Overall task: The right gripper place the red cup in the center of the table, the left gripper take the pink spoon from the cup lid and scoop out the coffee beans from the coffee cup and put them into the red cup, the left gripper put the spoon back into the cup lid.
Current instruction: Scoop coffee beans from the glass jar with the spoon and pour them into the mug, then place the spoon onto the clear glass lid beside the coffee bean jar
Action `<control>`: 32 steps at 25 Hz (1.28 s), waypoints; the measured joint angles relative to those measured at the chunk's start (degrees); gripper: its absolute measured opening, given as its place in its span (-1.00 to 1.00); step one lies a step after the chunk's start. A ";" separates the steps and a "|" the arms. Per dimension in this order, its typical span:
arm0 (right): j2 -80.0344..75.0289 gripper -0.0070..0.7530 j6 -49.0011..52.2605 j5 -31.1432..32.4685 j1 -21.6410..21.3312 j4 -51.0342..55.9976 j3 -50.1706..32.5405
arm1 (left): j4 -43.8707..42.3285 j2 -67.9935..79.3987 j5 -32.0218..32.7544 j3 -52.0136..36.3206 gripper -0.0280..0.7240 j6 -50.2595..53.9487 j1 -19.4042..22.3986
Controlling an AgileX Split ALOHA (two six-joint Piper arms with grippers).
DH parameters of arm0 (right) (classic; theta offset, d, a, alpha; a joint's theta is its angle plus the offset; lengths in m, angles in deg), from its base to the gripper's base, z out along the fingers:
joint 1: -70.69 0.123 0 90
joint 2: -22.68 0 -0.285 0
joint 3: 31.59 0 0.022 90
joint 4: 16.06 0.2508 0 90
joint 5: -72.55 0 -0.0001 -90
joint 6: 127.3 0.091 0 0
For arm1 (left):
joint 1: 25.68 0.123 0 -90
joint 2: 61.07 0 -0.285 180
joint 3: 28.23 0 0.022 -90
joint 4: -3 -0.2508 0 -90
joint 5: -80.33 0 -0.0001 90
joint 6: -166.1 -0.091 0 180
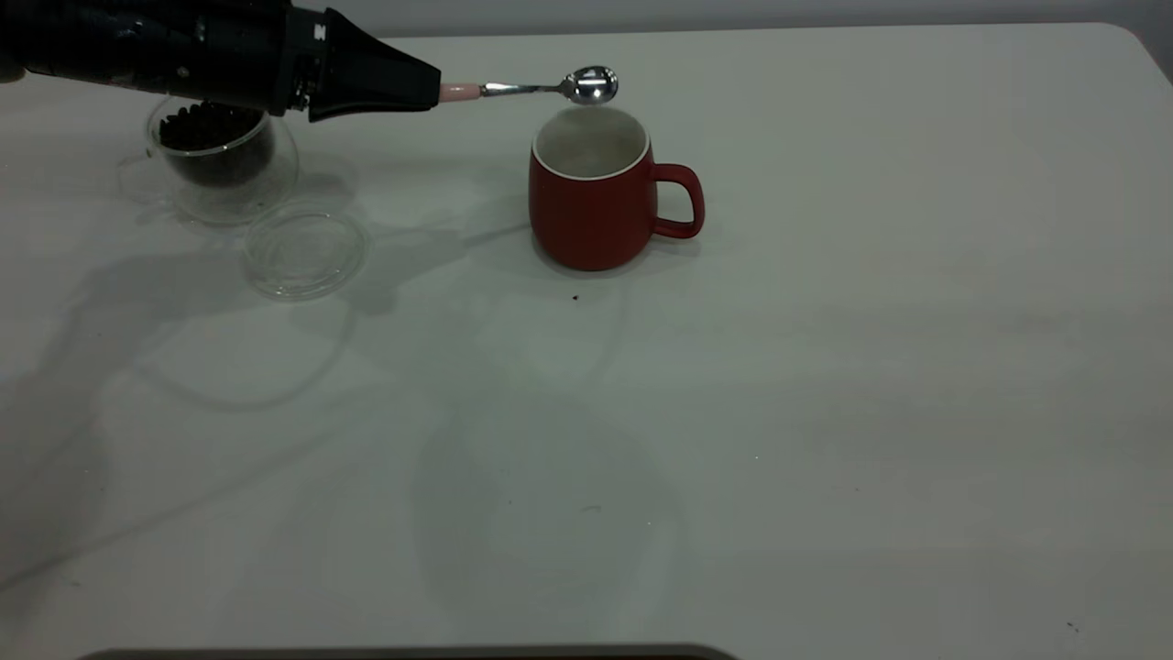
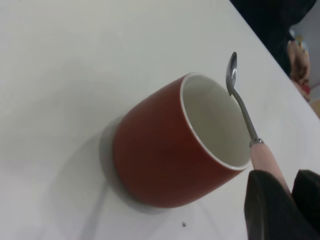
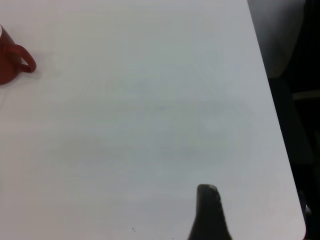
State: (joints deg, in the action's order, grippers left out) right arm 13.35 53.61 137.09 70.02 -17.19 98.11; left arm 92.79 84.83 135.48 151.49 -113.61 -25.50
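Observation:
The red cup stands upright near the middle of the table, handle toward the right. My left gripper is shut on the pink handle of the pink spoon and holds it level, its metal bowl above the cup's far rim. No beans show on the spoon. In the left wrist view the spoon reaches over the red cup's white inside. The coffee cup with coffee beans stands at the far left, partly behind my arm. The cup lid lies empty in front of it.
My right gripper is parked over the table's right side, near the rounded corner, far from the red cup; it is outside the exterior view. A few dark specks lie on the table.

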 joint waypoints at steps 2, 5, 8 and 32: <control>0.00 0.56 0.00 0.00 0.00 0.00 0.00 | 0.11 0.00 1.09 0.00 -0.61 3.98 0.21; 0.00 0.56 0.00 0.00 0.00 0.00 0.00 | -1.31 0.00 5.66 0.00 -0.61 9.89 1.96; 0.00 0.56 0.00 0.00 0.00 0.05 0.00 | -4.48 -0.58 8.86 0.00 -0.61 13.37 4.97; 0.00 0.56 0.00 0.00 0.00 0.05 0.00 | -18.58 -8.00 2.84 -15.40 -0.61 21.48 30.44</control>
State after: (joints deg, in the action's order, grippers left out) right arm 13.35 53.61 137.09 70.02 -17.14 98.11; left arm 74.21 76.84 138.32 136.10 -92.13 4.94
